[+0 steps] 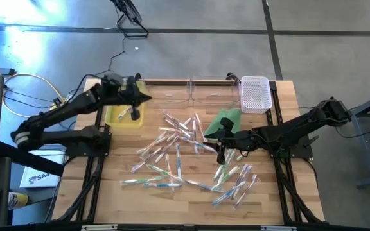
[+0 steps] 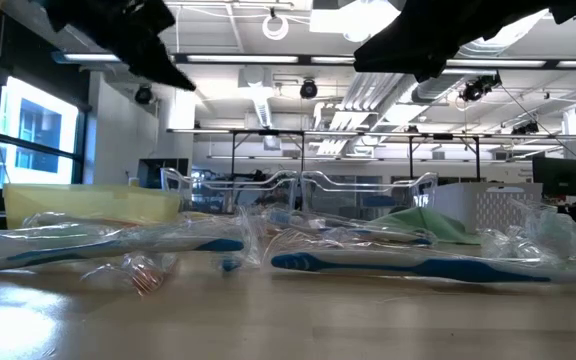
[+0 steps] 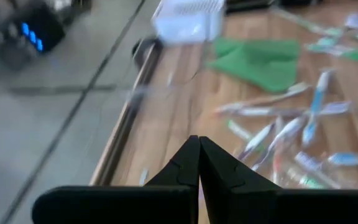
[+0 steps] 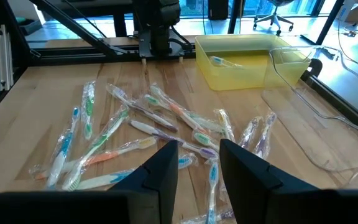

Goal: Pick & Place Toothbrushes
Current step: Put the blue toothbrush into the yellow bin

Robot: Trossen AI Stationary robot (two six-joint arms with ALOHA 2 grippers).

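Note:
Several wrapped toothbrushes (image 1: pixel 175 144) lie scattered flat on the wooden table (image 1: pixel 114 192), and the right wrist view shows them too (image 4: pixel 135 124). One toothbrush (image 4: pixel 219 61) lies inside the yellow bin (image 1: pixel 115 119) at the far left. My left gripper (image 1: pixel 146 97) hangs shut and empty above the bin's far right corner; its fingertips (image 3: pixel 199 146) meet with nothing between them. My right gripper (image 1: pixel 221 147) hovers open above the pile's right side, near the green cloth (image 1: pixel 227 120). Its fingers (image 4: pixel 197 163) hold nothing.
A white slotted basket (image 1: pixel 255 94) stands at the far right, with clear plastic containers (image 1: pixel 191 93) beside it along the far edge. The green cloth lies flat in front of the basket. Bare wood shows along the near edge and near left.

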